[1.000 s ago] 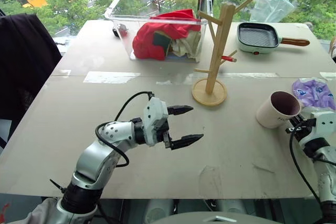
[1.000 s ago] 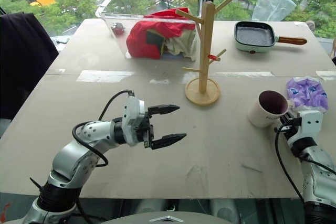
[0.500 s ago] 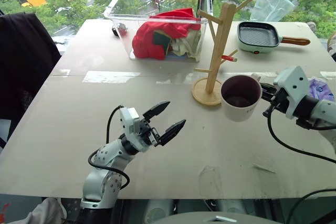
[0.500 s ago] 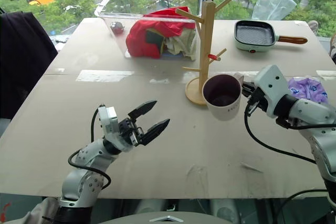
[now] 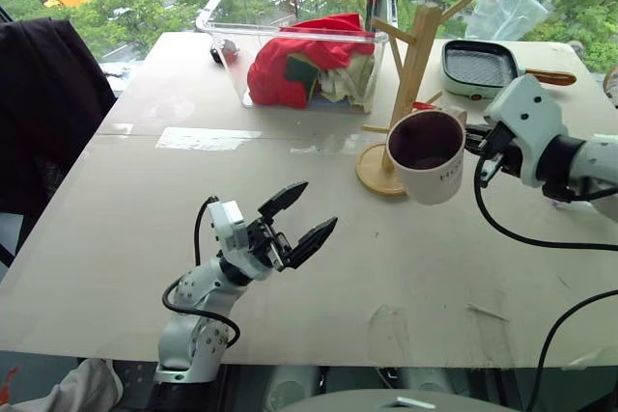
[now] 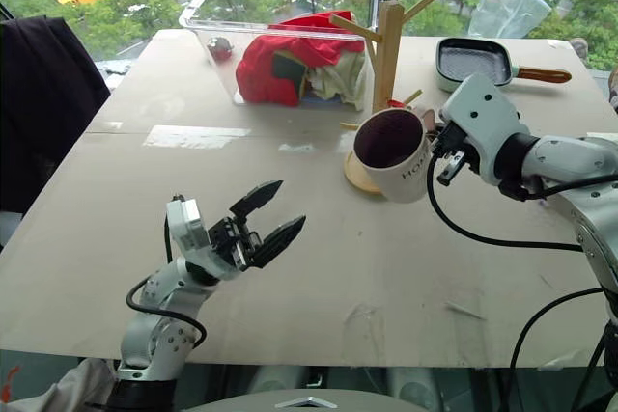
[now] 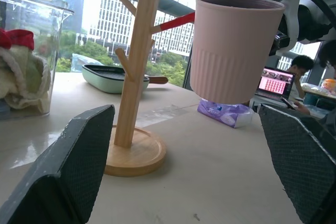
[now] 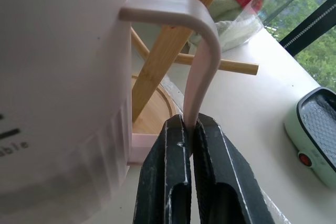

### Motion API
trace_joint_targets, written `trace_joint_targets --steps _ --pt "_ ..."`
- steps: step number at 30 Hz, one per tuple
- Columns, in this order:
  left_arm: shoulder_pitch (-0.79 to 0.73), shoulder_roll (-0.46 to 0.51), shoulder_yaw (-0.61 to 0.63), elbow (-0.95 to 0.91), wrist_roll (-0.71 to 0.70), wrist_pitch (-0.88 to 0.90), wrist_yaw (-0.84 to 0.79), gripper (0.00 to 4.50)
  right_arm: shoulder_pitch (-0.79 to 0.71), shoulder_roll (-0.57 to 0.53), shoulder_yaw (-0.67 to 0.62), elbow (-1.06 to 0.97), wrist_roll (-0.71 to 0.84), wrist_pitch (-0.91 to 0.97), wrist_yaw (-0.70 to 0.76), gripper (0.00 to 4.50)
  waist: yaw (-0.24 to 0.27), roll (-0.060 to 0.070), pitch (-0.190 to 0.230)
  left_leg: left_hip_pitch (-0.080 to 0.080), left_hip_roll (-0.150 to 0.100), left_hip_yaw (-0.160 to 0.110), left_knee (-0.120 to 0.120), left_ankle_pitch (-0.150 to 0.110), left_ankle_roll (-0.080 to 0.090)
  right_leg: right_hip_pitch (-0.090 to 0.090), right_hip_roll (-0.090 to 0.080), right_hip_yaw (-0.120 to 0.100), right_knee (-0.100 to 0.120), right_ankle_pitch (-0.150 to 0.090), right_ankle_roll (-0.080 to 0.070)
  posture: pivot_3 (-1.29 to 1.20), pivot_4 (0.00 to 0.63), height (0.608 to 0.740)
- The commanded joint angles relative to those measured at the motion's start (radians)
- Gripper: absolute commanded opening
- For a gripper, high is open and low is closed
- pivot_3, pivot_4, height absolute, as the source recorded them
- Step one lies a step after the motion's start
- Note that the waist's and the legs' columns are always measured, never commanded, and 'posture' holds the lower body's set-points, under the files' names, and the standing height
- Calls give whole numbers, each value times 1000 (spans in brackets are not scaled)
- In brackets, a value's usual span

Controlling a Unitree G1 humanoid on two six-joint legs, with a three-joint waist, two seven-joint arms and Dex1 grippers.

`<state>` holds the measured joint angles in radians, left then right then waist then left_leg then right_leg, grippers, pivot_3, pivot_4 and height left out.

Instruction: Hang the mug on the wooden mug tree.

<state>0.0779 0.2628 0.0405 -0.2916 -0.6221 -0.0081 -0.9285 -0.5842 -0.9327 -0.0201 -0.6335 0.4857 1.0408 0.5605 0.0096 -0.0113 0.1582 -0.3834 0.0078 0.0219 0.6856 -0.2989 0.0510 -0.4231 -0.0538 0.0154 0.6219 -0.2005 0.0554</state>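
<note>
At your far left, a dark cloth [image 5: 43, 113] hangs beside the table [image 5: 126, 238]. Your left gripper [image 5: 297, 220] hovers low over the near part of the table, its two black fingers spread well apart with nothing between them, angled up toward the mug tree. Behind it, toward the window, a clear plastic bin [image 5: 290, 7] sits on the table with a red cloth [image 5: 290, 65] and paler cloth bundled inside.

Moving right, the wooden mug tree [image 5: 410, 65] stands upright on its round base just right of the bin, its pegs angled upward; one red-tipped peg [image 7: 176, 22] sticks out toward the mug. The mug [image 5: 427, 155] is lifted off the table, just in front of and to the right of the tree's post, its dark maroon inside facing up and toward you, lettering on its side. Its handle is not yet on any peg.

Your right gripper [image 8: 190, 145] has its fingers clamped tight on the mug's handle [image 8: 202, 61], pinching the lower part of the thin loop.

Further right, a pale green grill pan [image 5: 478, 67] with a wooden handle lies near the far edge, with a clear plastic bag [image 5: 497, 12] behind it.
</note>
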Motion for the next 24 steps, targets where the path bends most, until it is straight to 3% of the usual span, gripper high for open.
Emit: trace_joint_targets --steps 1,8,12,14,18,24 --pt "-9 -10 12 1 -4 -31 5 4500 -73 3 31 27 -36 -8 -6 11 -1 0 0 0 0 0 0 0 0 0 0 0 0 0 0 0 150 740" --pt "-4 -21 11 17 11 -62 8 4500 -159 13 129 102 -96 -50 31 11 1 0 0 -1 0 0 0 0 0 0 0 0 0 0 0 0 150 740" --pt "10 -19 9 12 10 -71 11 4500 -182 40 168 132 -142 -71 19 1345 1 0 0 -1 0 0 0 0 0 0 0 -1 0 0 0 0 150 740" --pt "10 -17 10 14 12 -74 14 4500 -183 53 168 137 -155 -68 16 2587 1 0 0 -1 0 0 0 0 0 0 0 -1 0 0 0 0 150 740" --pt "10 -10 13 11 10 -73 20 4500 -160 57 129 135 -163 -56 16 4419 1 0 0 -1 0 0 0 0 0 0 0 -1 0 0 0 0 150 740" --pt "36 23 12 2 19 -33 45 4500 -45 53 19 98 -120 -70 51 4471 2 0 0 -1 0 -1 0 0 0 0 -1 -1 0 0 0 0 150 740"
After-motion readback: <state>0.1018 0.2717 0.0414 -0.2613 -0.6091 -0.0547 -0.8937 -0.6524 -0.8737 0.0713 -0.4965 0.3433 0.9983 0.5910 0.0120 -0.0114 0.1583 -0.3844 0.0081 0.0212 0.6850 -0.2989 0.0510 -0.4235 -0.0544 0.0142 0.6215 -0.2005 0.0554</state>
